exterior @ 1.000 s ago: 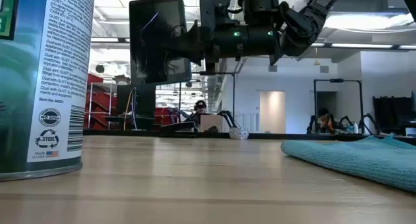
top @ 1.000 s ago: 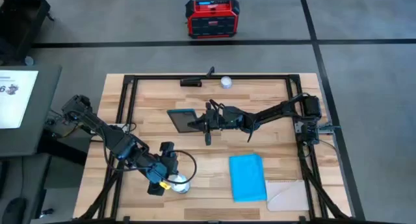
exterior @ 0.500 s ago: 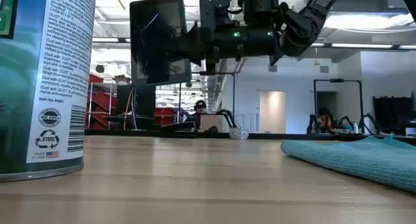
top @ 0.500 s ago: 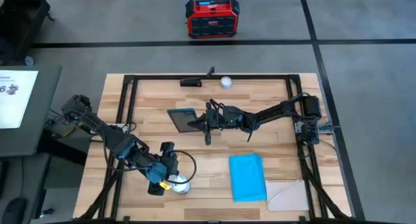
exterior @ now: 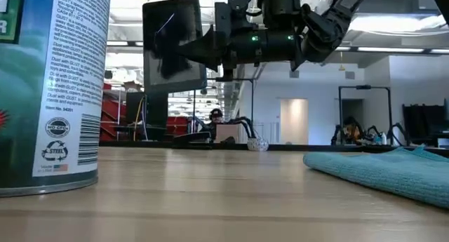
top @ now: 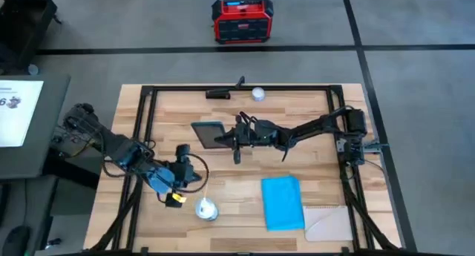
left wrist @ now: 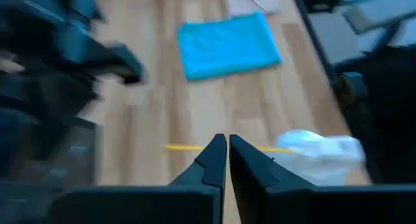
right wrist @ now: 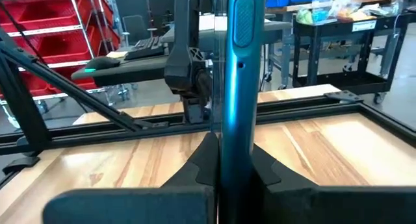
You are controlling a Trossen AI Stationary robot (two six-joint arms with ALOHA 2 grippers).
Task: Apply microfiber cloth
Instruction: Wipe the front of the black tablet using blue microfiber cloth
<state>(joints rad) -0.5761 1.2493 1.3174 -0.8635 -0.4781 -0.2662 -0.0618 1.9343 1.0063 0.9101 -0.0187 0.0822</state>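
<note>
On the table's right near side, the microfiber cloth [top: 283, 202] lies flat, its long axis running front to back. My left gripper [top: 182, 164], empty, fingers together, is the free one; my right gripper [top: 231, 141] clamps the tablet [top: 208, 134] aloft.

Microfiber cloth [top: 283, 202] (sky-blue) lies flat on table.
</note>
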